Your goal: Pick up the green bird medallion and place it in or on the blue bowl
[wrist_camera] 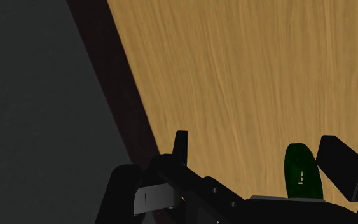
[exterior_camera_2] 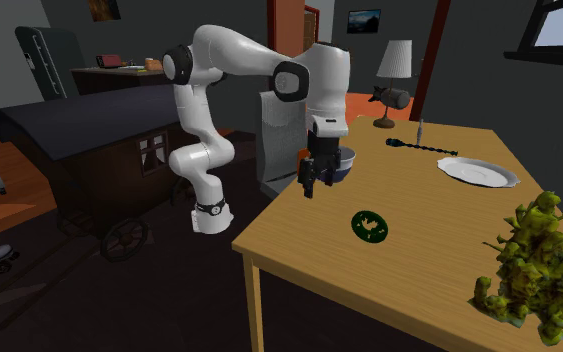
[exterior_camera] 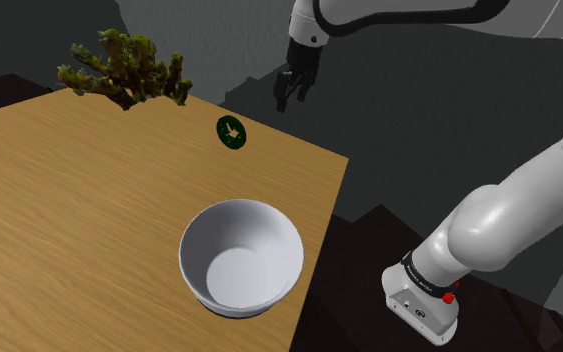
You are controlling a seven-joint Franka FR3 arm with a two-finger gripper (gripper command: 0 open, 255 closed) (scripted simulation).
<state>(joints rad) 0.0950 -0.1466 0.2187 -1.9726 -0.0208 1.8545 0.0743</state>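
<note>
Nearest in the shoulder view, pale bowl (exterior_camera: 241, 258) close to the surface (exterior_camera: 69, 200) edge. Beyond it, green bird medallion (exterior_camera: 231, 132) lying flat on bare wood, touching nothing. Likely thin, stiff, light, slick-faced; best pinched across the rim, reaching down almost to the wood. Claw (exterior_camera: 291, 98) hovering above the far edge, fingers (wrist_camera: 180, 149) spread, holding nothing. Plenty of open wood between medallion and bowl; drop-off close behind the medallion. Farthest, leafy plant (exterior_camera: 129, 68), well apart from the path.

- Wooden table (exterior_camera: 69, 200), light grain, dark edge.
- Green medallion (exterior_camera: 231, 132), well apart from the bowl.
- White bowl (exterior_camera: 269, 225), upright, near the table's edge.
- Leafy plant (exterior_camera: 129, 68), at a corner.
- White plate (exterior_camera_2: 449, 165), with a dark utensil (exterior_camera_2: 414, 147) beside it.
</note>
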